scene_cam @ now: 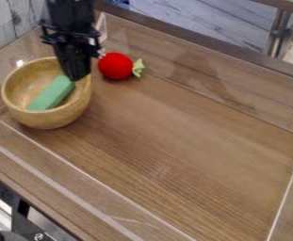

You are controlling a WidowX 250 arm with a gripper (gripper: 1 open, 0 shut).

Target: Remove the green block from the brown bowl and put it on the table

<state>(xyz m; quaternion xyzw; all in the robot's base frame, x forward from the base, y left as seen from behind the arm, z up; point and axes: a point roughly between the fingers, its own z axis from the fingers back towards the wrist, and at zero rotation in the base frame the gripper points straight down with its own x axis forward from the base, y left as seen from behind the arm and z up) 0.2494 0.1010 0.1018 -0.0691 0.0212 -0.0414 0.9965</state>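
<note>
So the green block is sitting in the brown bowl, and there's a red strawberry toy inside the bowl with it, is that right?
Not quite. The camera view shows the green block inside the brown bowl, but the red strawberry toy lies outside it, on the table beside the bowl's rim.

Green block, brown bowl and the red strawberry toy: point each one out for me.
green block point(55, 92), camera view, middle of its top face.
brown bowl point(23, 117), camera view, front outer wall.
red strawberry toy point(115, 65), camera view, middle of its red body.
</note>
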